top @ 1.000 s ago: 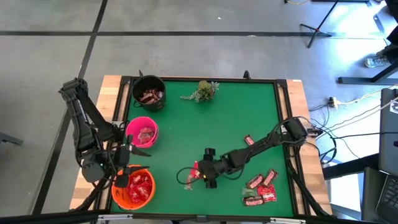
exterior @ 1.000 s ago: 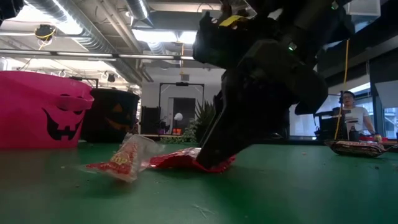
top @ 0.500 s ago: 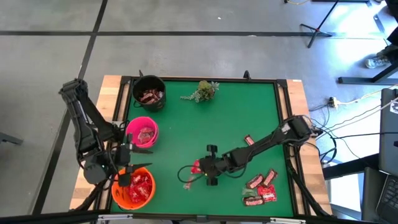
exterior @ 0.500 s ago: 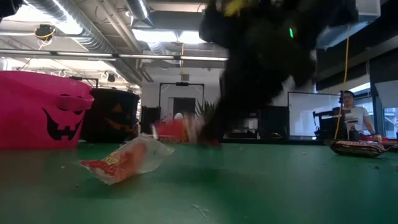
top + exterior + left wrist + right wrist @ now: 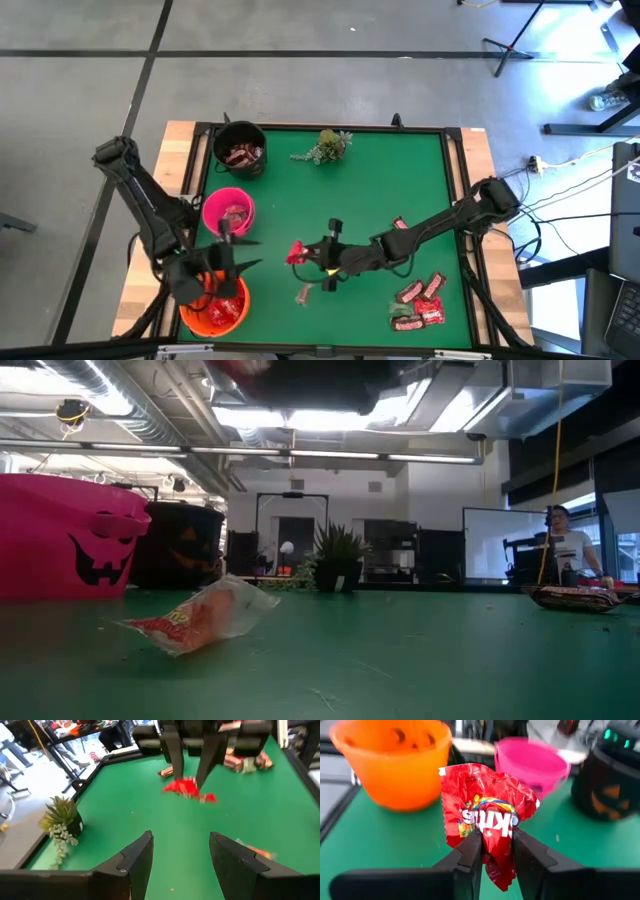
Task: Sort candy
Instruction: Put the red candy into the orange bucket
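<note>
Candy (image 5: pixel 487 822) half-hidden between gripper (image 5: pixel 496 851) fingers

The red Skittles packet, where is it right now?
The red Skittles packet is pinched in the right claw, lifted above the green table near its middle, with the orange bowl and pink bowl beyond it.

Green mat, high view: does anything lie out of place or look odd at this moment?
One pale, crumpled wrapper lies alone on the mat, apart from the candy pile and bowls. The right gripper holds a red packet above it.
</note>
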You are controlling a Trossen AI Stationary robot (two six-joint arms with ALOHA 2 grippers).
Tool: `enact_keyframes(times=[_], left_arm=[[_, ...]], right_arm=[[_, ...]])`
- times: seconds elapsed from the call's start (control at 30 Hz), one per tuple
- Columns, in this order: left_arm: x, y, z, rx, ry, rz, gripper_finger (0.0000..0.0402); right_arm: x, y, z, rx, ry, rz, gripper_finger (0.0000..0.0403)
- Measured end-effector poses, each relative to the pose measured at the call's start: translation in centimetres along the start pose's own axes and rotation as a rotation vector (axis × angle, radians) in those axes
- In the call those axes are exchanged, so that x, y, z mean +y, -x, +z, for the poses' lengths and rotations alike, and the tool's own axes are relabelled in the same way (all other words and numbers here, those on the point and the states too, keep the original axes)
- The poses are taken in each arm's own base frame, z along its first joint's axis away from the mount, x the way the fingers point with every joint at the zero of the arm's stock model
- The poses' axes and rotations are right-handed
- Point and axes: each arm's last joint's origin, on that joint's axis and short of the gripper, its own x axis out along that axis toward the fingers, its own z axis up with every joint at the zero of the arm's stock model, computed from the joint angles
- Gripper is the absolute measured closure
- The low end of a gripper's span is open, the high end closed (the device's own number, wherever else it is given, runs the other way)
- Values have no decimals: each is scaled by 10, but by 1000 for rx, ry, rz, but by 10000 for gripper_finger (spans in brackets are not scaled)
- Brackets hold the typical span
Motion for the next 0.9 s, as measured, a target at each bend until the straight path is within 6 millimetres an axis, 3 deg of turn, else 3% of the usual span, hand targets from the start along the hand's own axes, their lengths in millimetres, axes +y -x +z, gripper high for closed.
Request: enact_keyframes(times=[0.27,0.43,0.9], left_arm=[[-14,-34,12,-32,-110,-27,218],[-13,-54,18,-34,-105,-66,218],[4,-73,22,-14,-13,6,218]], right_arm=[[-6,-3,7,-60,-8,-13,332],[-8,-4,8,-67,-21,-17,335],[-8,-3,9,-80,-32,-24,336]])
